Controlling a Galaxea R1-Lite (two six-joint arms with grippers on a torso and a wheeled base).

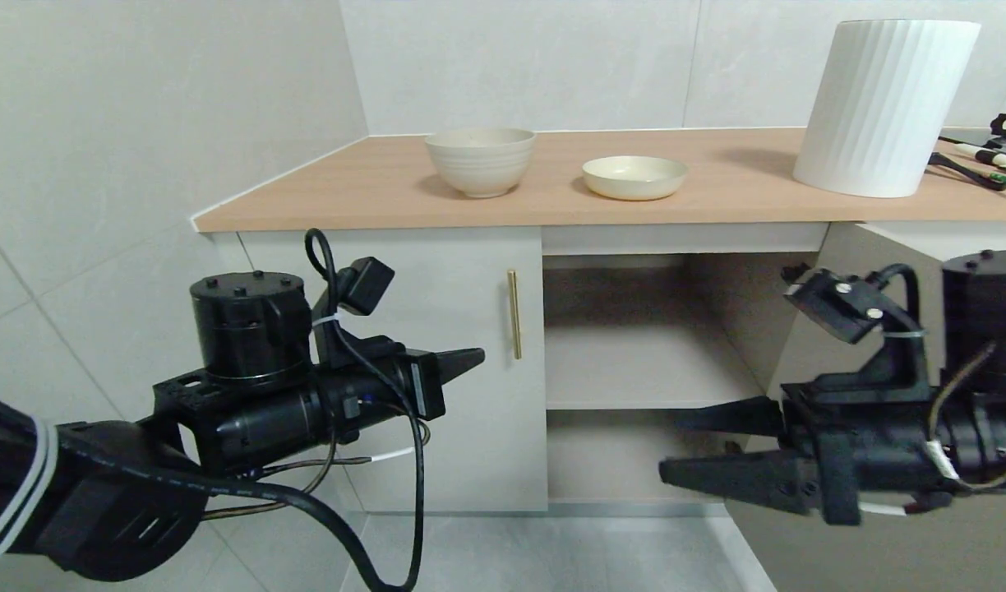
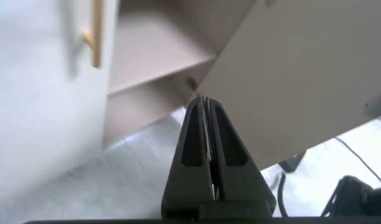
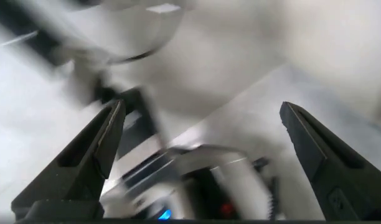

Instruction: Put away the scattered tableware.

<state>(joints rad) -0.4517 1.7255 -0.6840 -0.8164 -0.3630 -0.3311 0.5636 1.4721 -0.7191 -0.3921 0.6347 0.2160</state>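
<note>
A ribbed cream bowl (image 1: 480, 160) stands on the wooden counter (image 1: 741, 185), with a shallow cream dish (image 1: 634, 177) beside it to the right. Below them the cabinet's right side is open, showing a bare shelf (image 1: 647, 370). My left gripper (image 1: 474, 358) hangs in front of the closed left cabinet door, fingers pressed shut with nothing in them; it appears again as the left gripper (image 2: 204, 106) pointing toward the open cabinet. My right gripper (image 1: 676, 444) sits low in front of the open cabinet, its fingers (image 3: 109, 124) spread wide and empty.
A tall white ribbed container (image 1: 885, 107) stands on the counter at the right, with several dark tools (image 1: 984, 156) behind it. The closed door carries a brass handle (image 1: 513, 314). The opened cabinet door (image 1: 840, 329) swings out at right. A tiled wall closes off the left side.
</note>
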